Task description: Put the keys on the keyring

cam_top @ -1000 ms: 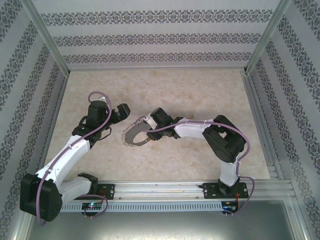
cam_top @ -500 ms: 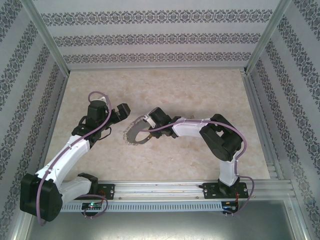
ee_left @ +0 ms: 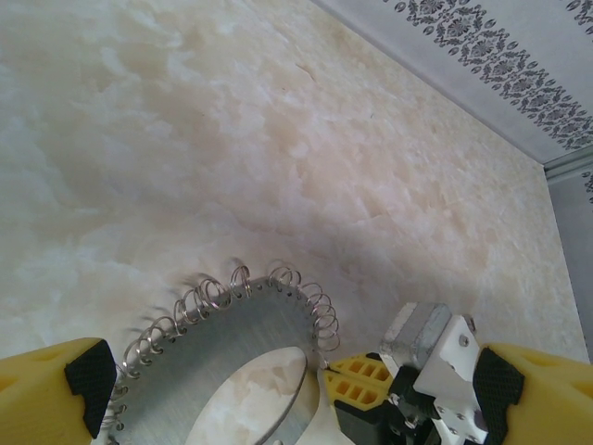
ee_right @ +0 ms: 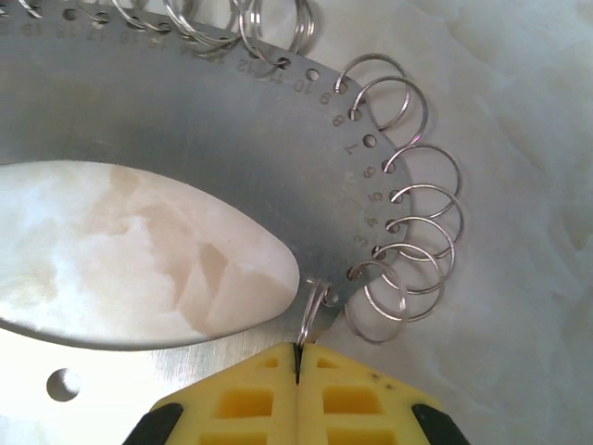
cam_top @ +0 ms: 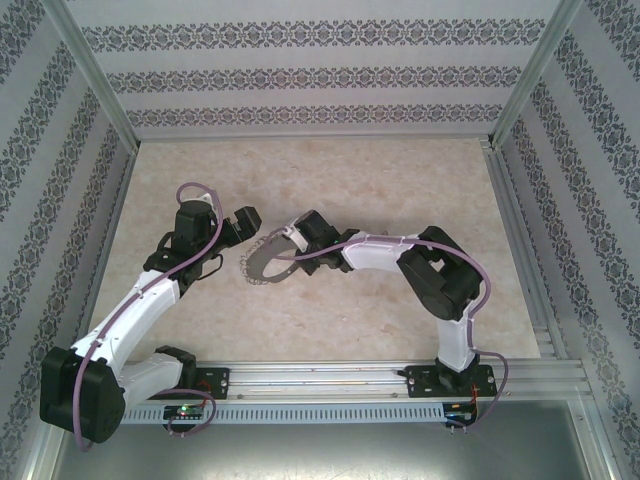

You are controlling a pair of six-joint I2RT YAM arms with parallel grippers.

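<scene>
Laboratory-type robot test cell. Two arms, left [cam_top: 140, 300] and right [cam_top: 440, 285], are bolted to an aluminium rail [cam_top: 340, 378] at the near edge of a marble-patterned counter [cam_top: 330, 170]. Aluminium profile posts [cam_top: 92, 75] frame the cell. Wall panels [cam_top: 310, 70] carry printed ornamental bands. Exposed cables [cam_top: 186, 186] run along the arms.
</scene>
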